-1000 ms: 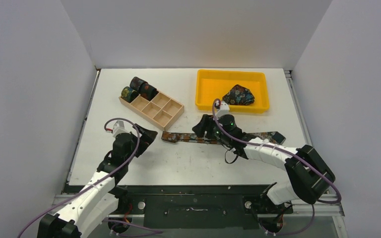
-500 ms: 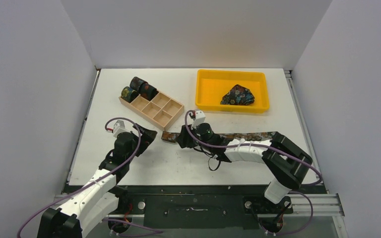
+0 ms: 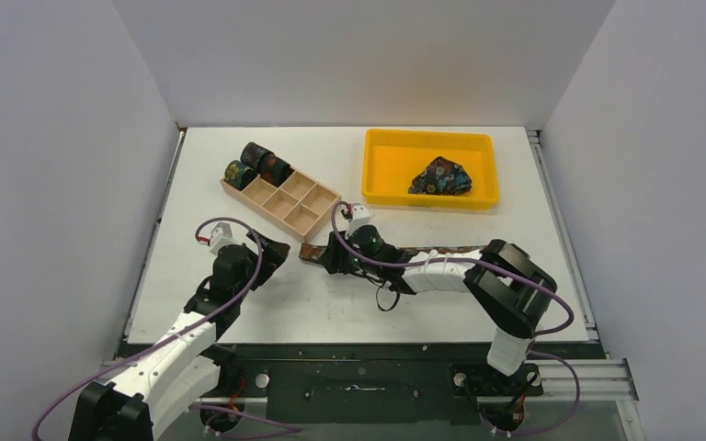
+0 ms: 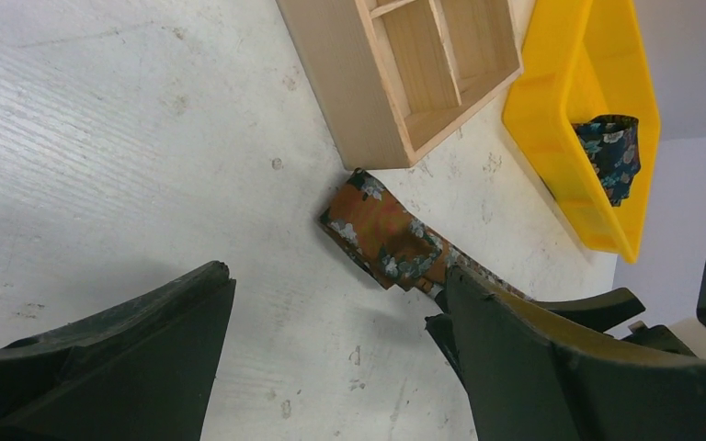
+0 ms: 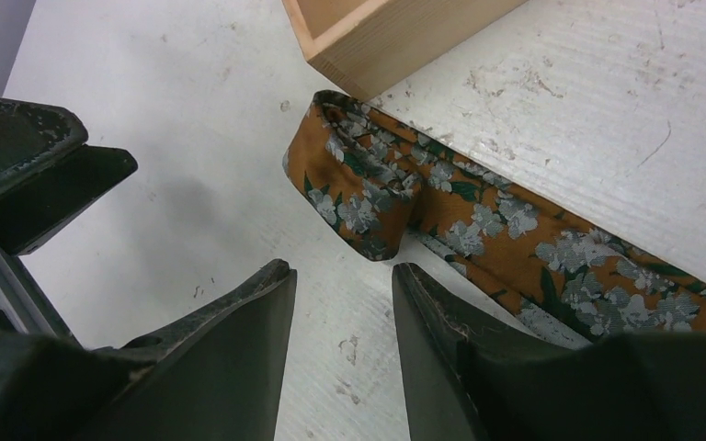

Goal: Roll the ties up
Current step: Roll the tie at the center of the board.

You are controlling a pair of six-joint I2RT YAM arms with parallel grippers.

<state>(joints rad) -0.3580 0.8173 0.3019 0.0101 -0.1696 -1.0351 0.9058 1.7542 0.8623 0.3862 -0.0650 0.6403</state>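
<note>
A brown-rust floral tie [image 3: 311, 254] lies flat across the table, and its left end [image 5: 349, 184] is folded over just in front of the wooden box. My right gripper [image 3: 331, 258] is at that end. In the right wrist view it [image 5: 340, 276] is open and empty, with the fold just ahead of the tips. My left gripper [image 3: 274, 250] is wide open and empty to the left of the tie end [image 4: 381, 234]; in its own view it [image 4: 335, 276] is over bare table. Three rolled ties [image 3: 256, 163] sit at the box's far-left end. A blue floral tie [image 3: 441, 176] lies in the yellow tray.
The wooden compartment box [image 3: 299, 207] stands diagonally just behind the tie's left end, and its corner [image 5: 395, 32] is close to the fold. The yellow tray [image 3: 430, 138] is at the back right. Grey walls close off the left, back and right sides.
My right gripper has moved left along the tie, from its middle to its folded left end. The left arm has stayed where it was.
</note>
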